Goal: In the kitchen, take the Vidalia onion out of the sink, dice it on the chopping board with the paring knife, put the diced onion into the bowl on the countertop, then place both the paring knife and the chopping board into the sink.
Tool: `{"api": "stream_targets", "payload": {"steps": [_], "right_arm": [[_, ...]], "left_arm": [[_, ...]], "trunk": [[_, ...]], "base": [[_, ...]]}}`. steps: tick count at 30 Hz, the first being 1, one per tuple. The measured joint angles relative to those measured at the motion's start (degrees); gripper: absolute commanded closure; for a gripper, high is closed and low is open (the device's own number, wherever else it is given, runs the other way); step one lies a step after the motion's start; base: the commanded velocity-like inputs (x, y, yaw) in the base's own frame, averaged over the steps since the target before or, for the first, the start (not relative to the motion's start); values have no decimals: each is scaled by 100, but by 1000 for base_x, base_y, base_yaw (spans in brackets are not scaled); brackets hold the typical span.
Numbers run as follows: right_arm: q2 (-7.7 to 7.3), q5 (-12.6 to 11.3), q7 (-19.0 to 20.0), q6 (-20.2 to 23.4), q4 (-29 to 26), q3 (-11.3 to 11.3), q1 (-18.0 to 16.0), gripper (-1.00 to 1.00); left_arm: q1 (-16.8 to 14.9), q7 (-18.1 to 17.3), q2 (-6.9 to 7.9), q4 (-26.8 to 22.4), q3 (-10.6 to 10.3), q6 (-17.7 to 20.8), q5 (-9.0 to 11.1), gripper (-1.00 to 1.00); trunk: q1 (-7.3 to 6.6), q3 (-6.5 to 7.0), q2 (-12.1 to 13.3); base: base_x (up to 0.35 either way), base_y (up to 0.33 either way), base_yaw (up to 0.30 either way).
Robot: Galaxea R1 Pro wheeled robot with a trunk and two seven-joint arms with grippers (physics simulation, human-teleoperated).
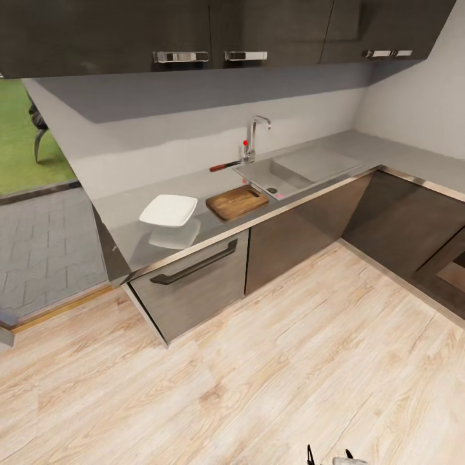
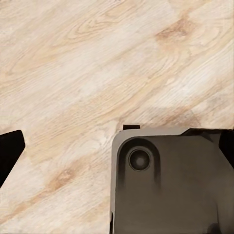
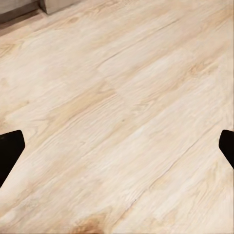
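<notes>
Approach step: both pincers hang spread and empty over the wood floor (image 3: 117, 117), the sink (image 1: 284, 173) and chopping board (image 1: 237, 201) well ahead. Next, I'd judge, drive up to the counter (image 1: 129, 219) and reach for the onion.

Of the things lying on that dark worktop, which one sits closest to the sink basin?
The chopping board: its far corner almost touches the sink. The white bowl lies farther left, and the paring knife rests back by the wall, near the faucet.

We hold both arms low. Our left gripper (image 2: 117, 146) and right gripper (image 3: 117, 148) point downward, jaws spread wide with nothing between the fingertips.
</notes>
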Motion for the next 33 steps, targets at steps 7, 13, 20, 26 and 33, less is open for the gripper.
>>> {"api": "stream_targets", "payload": {"steps": [7,13,20,26,33], "right_arm": [[-8,-4,-375,451,-604,7,1,-100],[-16,-7,-397,902,-1250,10,0,-100],[28,-5,-397,679,-1301,27,2,-100],[38,-2,-406,412,-1307,30,0,-100],[47,3,-419,364,-1320,31,1,-100]], "left_arm": [[-2,696,-73,-1361,-2,1498,32,-100],[0,739,-118,-2111,-15,2703,37,-100],[0,731,-151,-1968,-40,2488,37,-100],[0,749,-154,-1865,-43,1712,36,-100],[0,758,-155,-1889,-37,1539,37,-100]], "trunk": [[0,0,0],[0,2,0],[0,49,0],[0,102,0],[0,166,0]], "base": [[0,0,0],[0,0,-2],[0,0,-21],[0,0,-2],[0,0,0]]}}
